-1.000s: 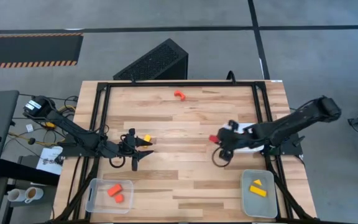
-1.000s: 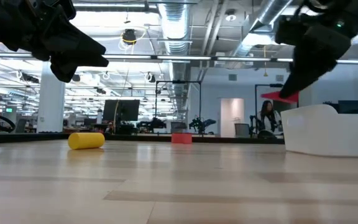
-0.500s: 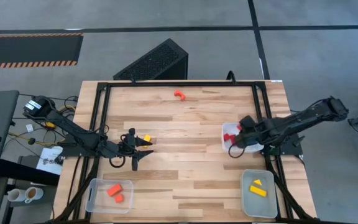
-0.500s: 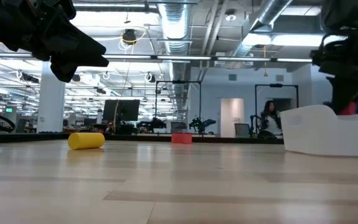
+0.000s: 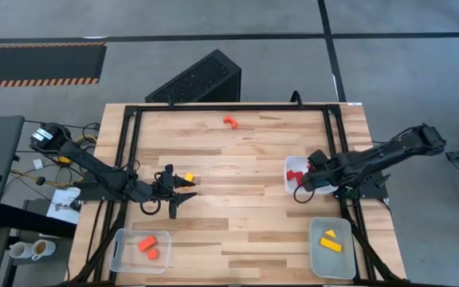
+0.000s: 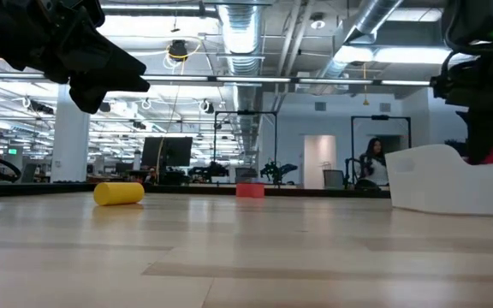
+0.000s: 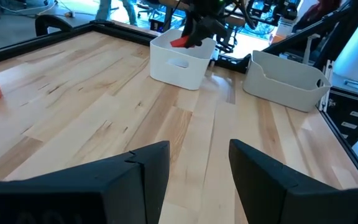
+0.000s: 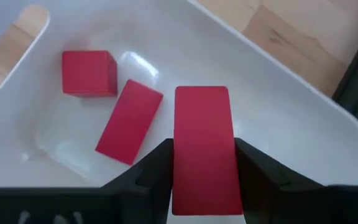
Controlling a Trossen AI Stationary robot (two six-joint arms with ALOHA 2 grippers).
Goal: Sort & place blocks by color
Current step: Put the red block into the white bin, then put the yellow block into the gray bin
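Carried over from the middle of the worktop a second ago, the right claw (image 8: 204, 168) now hangs just above the white tray (image 5: 289, 185) at the right edge, and in the last half second it has barely shifted. Its fingers are clamped on a red bar (image 8: 204, 146), flat-faced and rectangular, held lengthwise between them over the tray's interior. Two red blocks already lie on the tray floor: a red cube (image 8: 89, 73) and a shorter red slab (image 8: 129, 121), just beside each other and apart from the held bar. By my reading the carry is finished and only the release is left for this piece.

Nothing has changed on the left: the left claw (image 7: 194, 162) waits near the left edge with its fingers apart and empty, close to a yellow block (image 5: 188, 177) that lies on the wood. An orange arch (image 5: 229, 121) sits near the far edge, unsorted. The clear tray (image 5: 118, 253) at the near left corner holds orange pieces, and the grey tray (image 5: 315, 253) at the near right corner holds yellow ones.
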